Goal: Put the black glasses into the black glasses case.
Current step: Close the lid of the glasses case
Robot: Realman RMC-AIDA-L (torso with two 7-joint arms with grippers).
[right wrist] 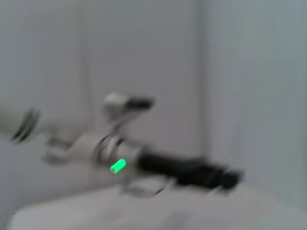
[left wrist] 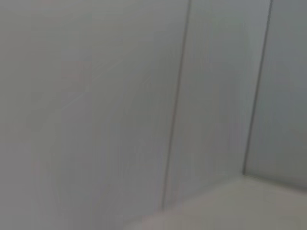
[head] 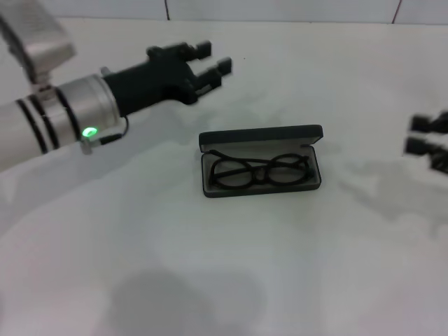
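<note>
The black glasses case (head: 260, 135) lies open in the middle of the white table, lid tipped back, grey lining showing. The black glasses (head: 260, 172) lie inside it, lenses side by side. My left gripper (head: 213, 58) is open and empty, raised behind and to the left of the case. It also shows from the side in the right wrist view (right wrist: 225, 178). My right gripper (head: 425, 134) is at the right edge of the head view, away from the case. The left wrist view shows only wall panels and a bit of the white table.
The white table (head: 224, 266) runs to a pale wall at the back (head: 280, 8). Nothing else stands on it.
</note>
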